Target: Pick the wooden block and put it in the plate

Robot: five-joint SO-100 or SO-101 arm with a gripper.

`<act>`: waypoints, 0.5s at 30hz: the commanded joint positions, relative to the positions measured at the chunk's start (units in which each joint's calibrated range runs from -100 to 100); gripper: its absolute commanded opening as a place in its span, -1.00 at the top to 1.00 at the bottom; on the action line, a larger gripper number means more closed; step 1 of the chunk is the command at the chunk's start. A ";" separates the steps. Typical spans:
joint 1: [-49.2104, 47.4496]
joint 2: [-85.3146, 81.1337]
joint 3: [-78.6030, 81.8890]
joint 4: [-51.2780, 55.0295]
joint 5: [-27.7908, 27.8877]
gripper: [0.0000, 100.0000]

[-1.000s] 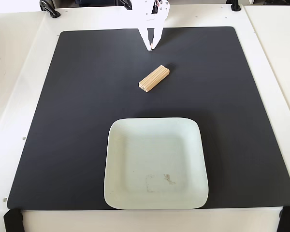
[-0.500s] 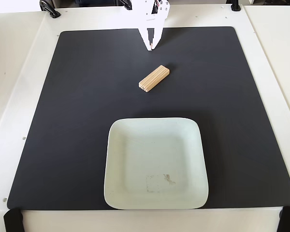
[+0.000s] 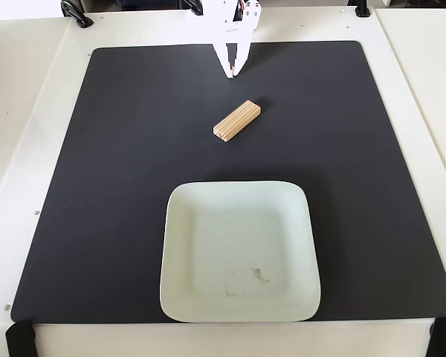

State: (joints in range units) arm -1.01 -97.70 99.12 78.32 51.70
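Presently: fingers (image 3: 232, 72) clenched, empty, unmoved over the last second, so pick not begun | wooden block (image 3: 237, 120) flat on black mat (image 3: 119, 186), just below fingers, apart from plate (image 3: 180, 245) | plate empty, nearer camera | arm cut off at top edge; block's markings illegible | desk (image 3: 30, 89) white.

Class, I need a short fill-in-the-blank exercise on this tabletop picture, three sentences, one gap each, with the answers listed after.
1. The wooden block lies on the black ____, not in the plate.
2. In the fixed view, the block sits between the gripper and the ____.
3. The plate holds no objects, only a faint ____ on its surface.

Missing words: mat; plate; smudge
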 commanded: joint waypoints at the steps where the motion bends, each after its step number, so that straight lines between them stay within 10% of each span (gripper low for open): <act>1: -0.22 -0.01 0.25 0.38 -0.07 0.97; 15: 0.45 0.84 0.25 0.65 -0.17 0.97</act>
State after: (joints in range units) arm -1.01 -97.45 99.12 78.49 51.70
